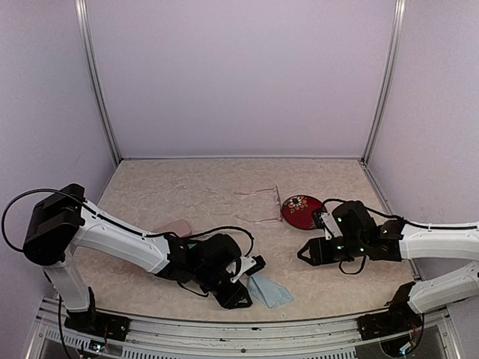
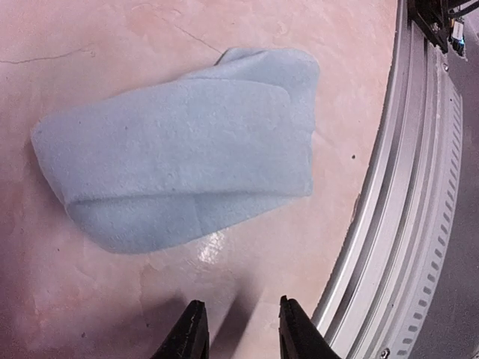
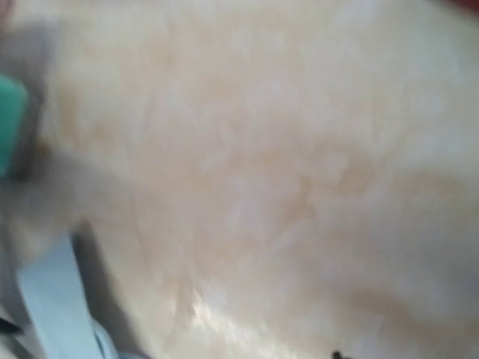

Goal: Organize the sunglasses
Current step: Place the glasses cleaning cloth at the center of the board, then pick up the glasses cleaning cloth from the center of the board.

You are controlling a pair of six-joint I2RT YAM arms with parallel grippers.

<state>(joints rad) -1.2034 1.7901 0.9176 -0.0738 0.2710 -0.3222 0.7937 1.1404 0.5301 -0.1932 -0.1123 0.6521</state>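
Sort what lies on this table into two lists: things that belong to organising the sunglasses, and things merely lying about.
Belong to the job:
- pale clear thin-framed glasses
- folded light-blue cloth

Lying about:
- oblong pink case
- dark red round flower-patterned item

A cloth (image 2: 187, 164) lay on the table (image 1: 187, 187) just ahead of the left gripper (image 2: 241, 314), untouched, while the sunglasses (image 1: 262, 206) lay apart from the right gripper (image 1: 305, 253), just beside a round case (image 1: 301, 212).
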